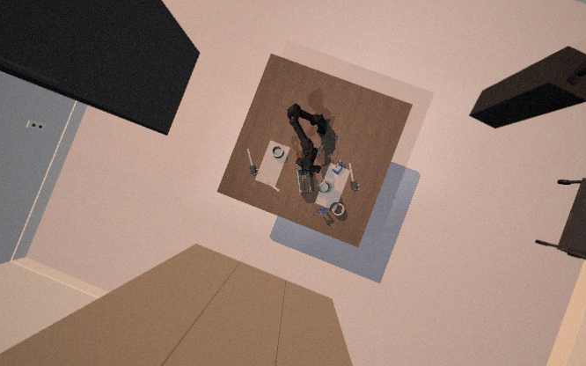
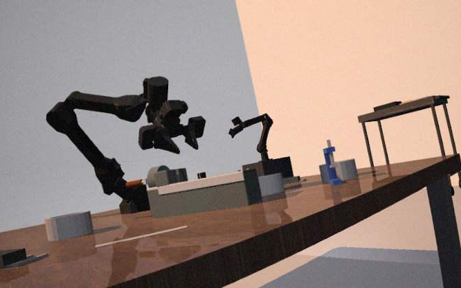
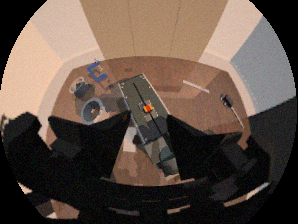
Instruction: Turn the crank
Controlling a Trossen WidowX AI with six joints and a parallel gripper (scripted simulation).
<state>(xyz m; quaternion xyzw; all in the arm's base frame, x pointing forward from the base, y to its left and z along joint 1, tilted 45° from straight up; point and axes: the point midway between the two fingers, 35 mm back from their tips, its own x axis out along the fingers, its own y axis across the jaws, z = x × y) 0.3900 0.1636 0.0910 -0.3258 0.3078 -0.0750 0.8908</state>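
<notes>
Claw (image 2: 188,149) (image 3: 149,115): open, empty | above machine (image 2: 203,200) (image 3: 145,102) | 1 orange handle (image 2: 133,183): ungripped

Black arm (image 2: 87,142) bent over grey machine (image 2: 203,200), gripper (image 2: 188,148) open above it, orange handle (image 2: 133,183) at machine's end, blue clamp (image 2: 330,166) upright on wooden table (image 2: 314,214).

On the brown wooden bench (image 1: 368,113) (image 2: 318,218) (image 3: 180,105), we see a long grey-green machine (image 1: 304,181) (image 2: 200,200) (image 3: 142,97) resting between two pale rectangular sheets, one to each side. A blue clamp-like piece (image 1: 338,167) (image 2: 330,166) (image 3: 97,71), round grey-white containers and slim pale strips surround it. In our exterior view, one strip (image 2: 141,236) lies near a container (image 2: 68,226), well apart from the blue piece.
</notes>
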